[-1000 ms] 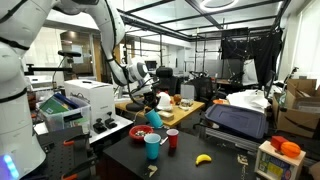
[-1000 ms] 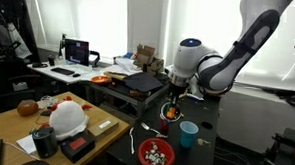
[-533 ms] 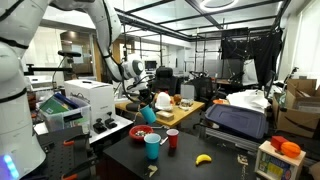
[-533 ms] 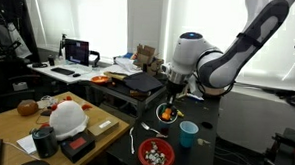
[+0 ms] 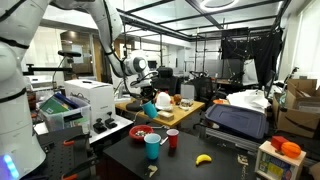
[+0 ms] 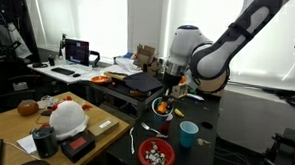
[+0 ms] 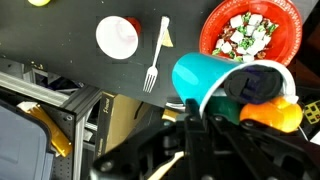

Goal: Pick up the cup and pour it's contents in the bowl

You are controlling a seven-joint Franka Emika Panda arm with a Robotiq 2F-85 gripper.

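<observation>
Evidently mid-carry: the gripper (image 7: 203, 110), clamped on the cup (image 7: 200, 75), holds it roughly mouth up, probably to pour its contents later into the bowl (image 7: 210, 45) at one o'clock.

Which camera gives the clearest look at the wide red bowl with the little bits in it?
The wrist view: it looks down into the wide red bowl, so the coloured bits show clearly, though the frame crops its rim. In the first exterior view the bowl is small, its contents barely showing.
</observation>
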